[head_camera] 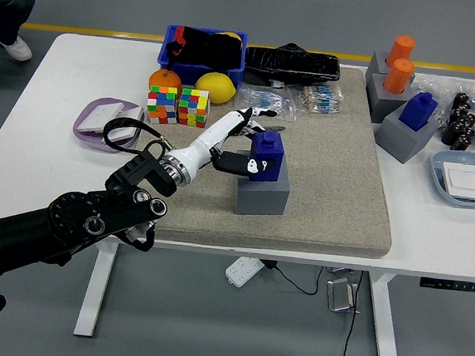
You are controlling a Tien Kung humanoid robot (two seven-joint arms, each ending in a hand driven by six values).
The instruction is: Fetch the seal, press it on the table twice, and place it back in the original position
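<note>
Reaching in from the lower left, the black left arm (59, 225) is stretched over the near table (432, 237) edge onto a grey felt mat (337, 178). Its white left hand (224, 143) is placed against a blue seal (266, 154), which sits in a grey block holder (263, 193) near the mat's middle. The fingers (238, 166) are wrapped around the seal's left side, a dark thumb at its front and the others behind, so a grasp appears to be made, though how firm cannot be told. The seal seems slightly raised in its holder.

For the lift to go well, the seal is best drawn straight upward until clear of the socket, with the grip kept even so the holder is not dragged or tipped.

Further back, two colourful puzzle cubes (177, 106), an orange and a lemon (215, 86) are lined up before a blue bin (203, 50). At the far right, other grey holders with orange and blue seals are grouped. The right hand is not seen.
</note>
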